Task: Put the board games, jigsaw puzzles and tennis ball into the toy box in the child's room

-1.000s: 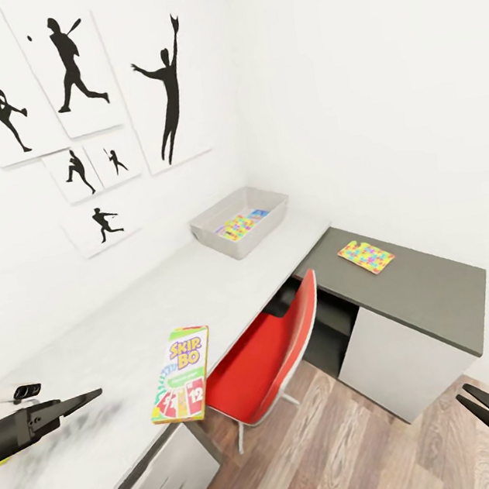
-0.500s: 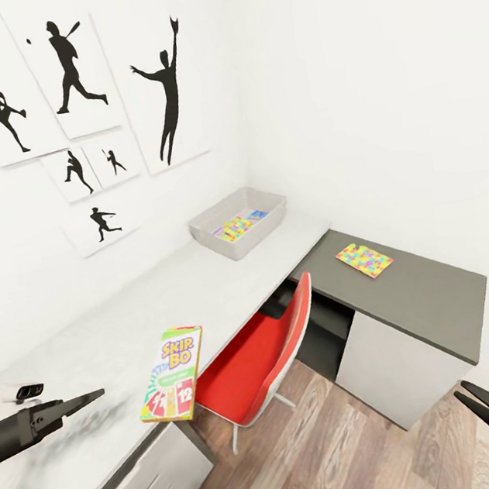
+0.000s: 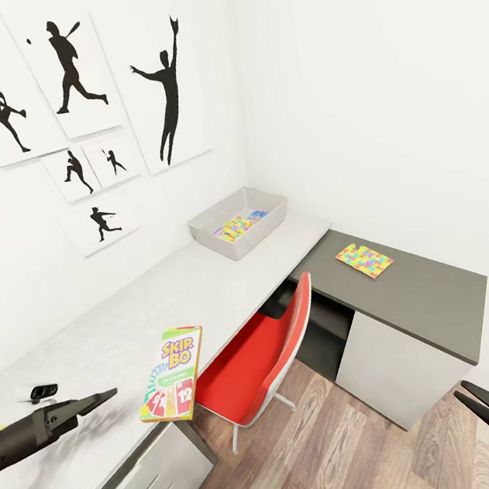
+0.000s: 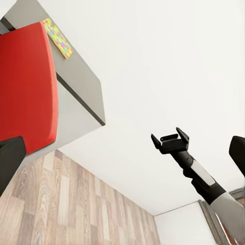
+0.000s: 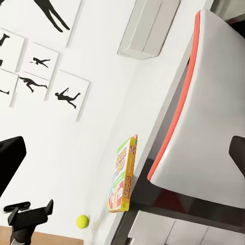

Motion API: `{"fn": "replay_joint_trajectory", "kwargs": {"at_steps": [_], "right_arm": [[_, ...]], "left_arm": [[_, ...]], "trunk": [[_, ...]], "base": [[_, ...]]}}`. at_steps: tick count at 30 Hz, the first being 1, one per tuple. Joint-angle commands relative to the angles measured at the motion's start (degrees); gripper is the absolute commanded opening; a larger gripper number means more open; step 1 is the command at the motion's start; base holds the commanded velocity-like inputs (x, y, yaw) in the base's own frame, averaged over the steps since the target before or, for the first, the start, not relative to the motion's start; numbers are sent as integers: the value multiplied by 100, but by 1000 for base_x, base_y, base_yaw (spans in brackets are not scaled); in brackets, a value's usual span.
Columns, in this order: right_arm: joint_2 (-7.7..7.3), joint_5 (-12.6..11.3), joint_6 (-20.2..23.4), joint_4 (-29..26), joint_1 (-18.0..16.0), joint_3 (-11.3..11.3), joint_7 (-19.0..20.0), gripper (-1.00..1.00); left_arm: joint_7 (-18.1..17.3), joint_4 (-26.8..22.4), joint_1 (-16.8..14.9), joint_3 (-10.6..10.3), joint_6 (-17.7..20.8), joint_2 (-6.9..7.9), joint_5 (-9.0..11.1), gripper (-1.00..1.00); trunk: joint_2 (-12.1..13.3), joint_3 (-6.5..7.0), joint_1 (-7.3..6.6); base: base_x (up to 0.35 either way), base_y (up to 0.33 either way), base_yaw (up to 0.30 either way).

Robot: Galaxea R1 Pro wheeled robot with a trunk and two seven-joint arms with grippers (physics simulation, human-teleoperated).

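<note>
The left gripper [image 3: 103, 396] reaches further in over the near end of the pale desk [image 3: 204, 290] than it did a moment ago, its tips now closer to the Skip-Bo box [image 3: 172, 374]. Its fingers are open and hold nothing. The Skip-Bo box lies flat at the front edge of the desk, just beside the red chair [image 3: 253, 357], and has not moved in the last half second. The right gripper [image 3: 476, 403] hangs low over the wood floor [image 3: 347, 456], fingers spread apart and empty, much where it was.

The grey bin [image 3: 239, 222] sits at the far end of the desk by the corner of the walls, with a mosaic puzzle [image 3: 234, 227] and a blue box inside. A second puzzle [image 3: 364, 259] lies on the dark lower top [image 3: 423, 288], well apart from the bin. The tennis ball [image 5: 82, 221] rests on the desk near the left arm.
</note>
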Motion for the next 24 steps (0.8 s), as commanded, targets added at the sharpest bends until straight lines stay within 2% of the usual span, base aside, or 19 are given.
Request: {"fn": "replay_joint_trajectory", "kwargs": {"at_steps": [1, 9, 13, 15, 24], "right_arm": [[-2, -27, 33, -2, 0, -3, -5, 100], [-3, -27, 33, 5, 0, -10, -7, 100], [-6, -27, 33, 7, 0, -15, -11, 100], [-33, -24, 39, 13, 0, -17, -8, 100], [-46, -27, 36, 21, 0, -24, -9, 100]], "left_arm": [[-21, -2, -3, -5, 67, -11, -1, 100], [-21, -4, -3, -130, 157, -202, -72, 100], [-7, -11, -3, -144, 435, -433, -142, 100], [263, -16, -3, -156, 743, -548, -169, 100], [432, -63, -3, -171, 941, -585, -195, 100]], "trunk": [[-10, -9, 3], [-10, -9, 3], [-10, -9, 3], [-10, -9, 3], [-10, -9, 3]], "base": [[0, 0, 0], [0, 0, 0], [0, 0, 0], [0, 0, 0], [0, 0, 0]]}}
